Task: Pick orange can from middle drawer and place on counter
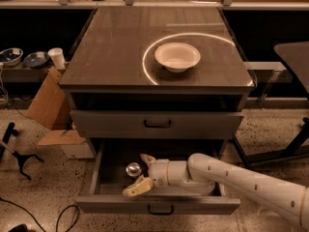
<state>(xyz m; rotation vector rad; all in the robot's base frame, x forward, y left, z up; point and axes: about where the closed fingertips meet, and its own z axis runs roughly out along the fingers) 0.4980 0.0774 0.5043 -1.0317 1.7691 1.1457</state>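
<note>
The orange can point(133, 168) stands in the open middle drawer point(96, 175), left of centre; only its shiny silver top shows clearly. My gripper point(141, 174) is inside the drawer, reaching in from the right, and is open. One pale finger point(137, 187) lies in front of the can and the other finger point(147, 158) lies behind it. The can sits at the fingertips and is not held. The counter point(111, 47) is the dark glossy cabinet top with a bright ring reflection.
A white bowl point(177, 56) sits on the counter inside the ring. A closed drawer point(157, 123) is above the open one. A cardboard box point(48, 105), a white paper cup point(57, 58) and bowls stand to the left. A dark table point(294, 57) stands at right.
</note>
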